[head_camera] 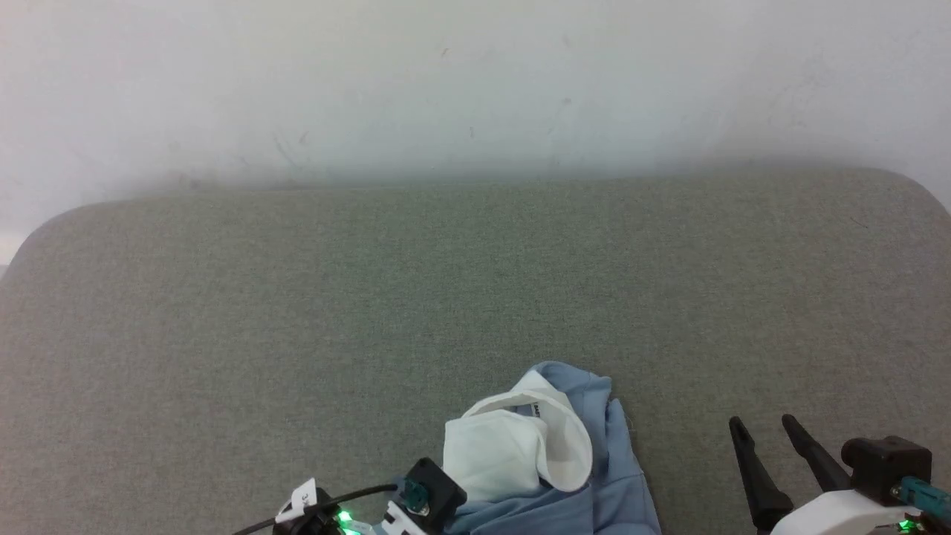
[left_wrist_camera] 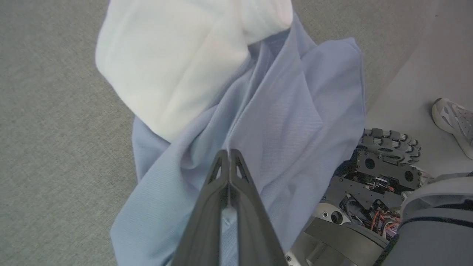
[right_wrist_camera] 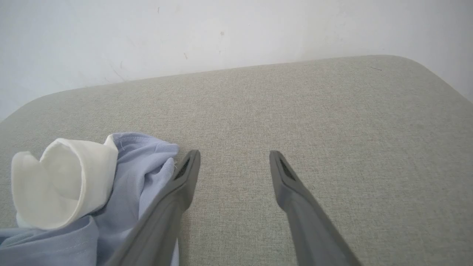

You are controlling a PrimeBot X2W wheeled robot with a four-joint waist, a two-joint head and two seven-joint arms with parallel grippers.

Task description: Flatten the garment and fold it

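The garment [head_camera: 594, 475], light-blue knit with a white rolled part [head_camera: 513, 446], lies bunched at the near edge of the grey-green padded table [head_camera: 446, 282]. In the left wrist view my left gripper [left_wrist_camera: 230, 153] is shut on a fold of the blue garment [left_wrist_camera: 288, 118], with fabric pinched between the fingers; part of the cloth hangs past the table edge. In the head view the black wrist of my left arm [head_camera: 427, 492] sits against the bunch, and its fingers are out of view below the picture's bottom edge. My right gripper [head_camera: 765, 427] stands open just right of the garment [right_wrist_camera: 147, 159], holding nothing [right_wrist_camera: 234, 159].
A pale wall [head_camera: 475, 89] rises behind the table's far edge. The table has rounded far corners. Below the near edge, the left wrist view shows my wheeled base [left_wrist_camera: 384, 155] and a person's pale shoe [left_wrist_camera: 452, 120] on the floor.
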